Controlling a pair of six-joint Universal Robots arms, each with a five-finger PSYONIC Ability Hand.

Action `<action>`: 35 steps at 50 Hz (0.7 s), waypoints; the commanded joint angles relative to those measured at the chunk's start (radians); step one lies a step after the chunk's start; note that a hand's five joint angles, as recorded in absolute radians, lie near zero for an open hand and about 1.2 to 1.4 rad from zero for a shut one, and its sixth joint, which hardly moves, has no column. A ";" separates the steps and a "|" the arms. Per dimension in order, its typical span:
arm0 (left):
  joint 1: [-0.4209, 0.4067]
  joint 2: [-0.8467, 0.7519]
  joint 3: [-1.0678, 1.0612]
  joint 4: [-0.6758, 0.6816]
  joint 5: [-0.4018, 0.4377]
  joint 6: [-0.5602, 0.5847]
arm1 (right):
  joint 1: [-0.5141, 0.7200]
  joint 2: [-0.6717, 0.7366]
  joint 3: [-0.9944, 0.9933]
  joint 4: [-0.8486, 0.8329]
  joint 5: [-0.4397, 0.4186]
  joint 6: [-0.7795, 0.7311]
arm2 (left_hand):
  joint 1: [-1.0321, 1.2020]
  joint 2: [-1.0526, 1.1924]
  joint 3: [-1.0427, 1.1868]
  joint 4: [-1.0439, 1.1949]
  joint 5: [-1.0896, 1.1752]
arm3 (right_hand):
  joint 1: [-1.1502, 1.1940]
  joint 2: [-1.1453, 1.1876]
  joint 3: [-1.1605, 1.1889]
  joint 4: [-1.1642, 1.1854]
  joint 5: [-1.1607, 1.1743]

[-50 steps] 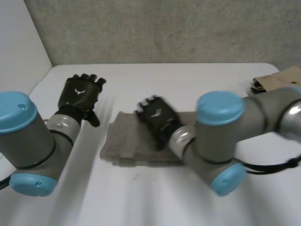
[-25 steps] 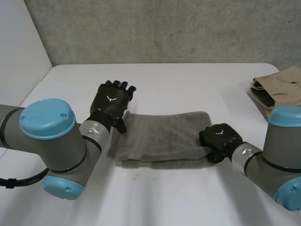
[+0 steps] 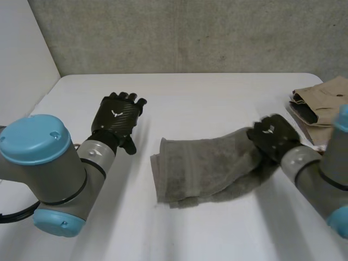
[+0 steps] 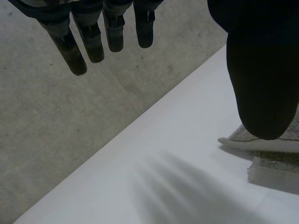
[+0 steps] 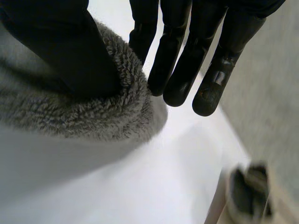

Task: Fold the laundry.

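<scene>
A grey towel (image 3: 201, 168) lies folded on the white table (image 3: 217, 92), its right end raised off the surface. My right hand (image 3: 272, 136) is shut on that right end. In the right wrist view the thumb (image 5: 60, 46) presses into the towel's fluffy fold (image 5: 70, 112) against the fingers (image 5: 210, 70). My left hand (image 3: 115, 118) hovers open to the left of the towel, apart from it. In the left wrist view its fingers (image 4: 93, 42) are straight and hold nothing, and the towel's left edge (image 4: 275, 149) lies just past the thumb (image 4: 261, 70).
A folded khaki garment (image 3: 321, 103) lies at the table's far right edge, close behind my right hand, and is seen beyond the fingers as the khaki garment (image 5: 247, 196). A grey wall runs along the back of the table.
My right hand left the towel's middle, closed on its right end, and dragged it right and up. The towel slid right. My left hand came near the towel's left end, then drew back.
</scene>
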 commanded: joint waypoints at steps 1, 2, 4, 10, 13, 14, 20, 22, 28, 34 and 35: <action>0.009 0.029 0.005 0.002 -0.003 0.000 | 0.273 0.062 -0.143 -0.036 -0.025 -0.003 | -0.034 -0.031 -0.037 -0.031 -0.038 | 0.443 0.218 0.215 0.207 0.245; 0.009 0.032 0.006 0.002 -0.003 0.000 | 0.325 0.097 -0.162 -0.051 -0.061 -0.003 | -0.034 -0.031 -0.037 -0.031 -0.038 | 0.443 0.218 0.215 0.207 0.245; 0.009 0.034 0.008 0.002 -0.003 -0.003 | 0.361 0.133 -0.172 -0.057 -0.104 -0.002 | -0.034 -0.031 -0.037 -0.031 -0.038 | 0.443 0.218 0.215 0.207 0.245; 0.003 0.030 0.022 0.000 -0.003 -0.063 | 0.396 0.187 -0.188 -0.054 -0.144 0.113 | -0.034 -0.031 -0.037 -0.031 -0.038 | -0.646 -0.872 -0.874 -0.882 -0.844; -0.002 0.026 0.048 0.000 -0.003 -0.110 | 0.358 0.171 -0.197 -0.051 -0.134 0.361 | -0.022 -0.019 -0.025 -0.019 -0.027 | -0.779 -1.004 -1.007 -1.015 -0.976; -0.007 0.020 0.072 -0.005 -0.001 -0.144 | 0.346 0.167 -0.199 -0.048 -0.129 0.394 | -0.016 -0.013 -0.019 -0.013 -0.021 | -0.779 -1.004 -1.007 -1.015 -0.976; -0.106 -0.077 0.202 -0.069 0.011 -0.245 | 0.154 0.065 -0.183 0.013 -0.032 0.662 | 0.007 0.010 0.004 0.010 0.003 | -0.779 -1.004 -1.007 -1.015 -0.976; -0.146 -0.123 0.258 -0.116 0.011 -0.270 | 0.140 0.065 -0.189 0.043 -0.023 0.678 | 0.007 0.010 0.004 0.010 0.003 | -0.779 -1.004 -1.007 -1.015 -0.976; -0.192 -0.253 0.379 -0.230 0.009 -0.287 | 0.136 0.117 -0.220 0.102 -0.022 0.661 | 0.010 0.013 0.007 0.013 0.006 | -0.779 -1.004 -1.007 -1.015 -0.976; -0.211 -0.347 0.439 -0.333 -0.030 -0.276 | 0.145 0.202 -0.271 0.133 -0.026 0.652 | 0.043 0.045 0.040 0.046 0.038 | -0.779 -1.004 -1.007 -1.015 -0.976; -0.211 -0.351 0.439 -0.340 -0.046 -0.273 | 0.146 0.212 -0.277 0.137 -0.028 0.650 | 0.043 0.046 0.040 0.046 0.038 | -0.779 -1.004 -1.007 -1.015 -0.976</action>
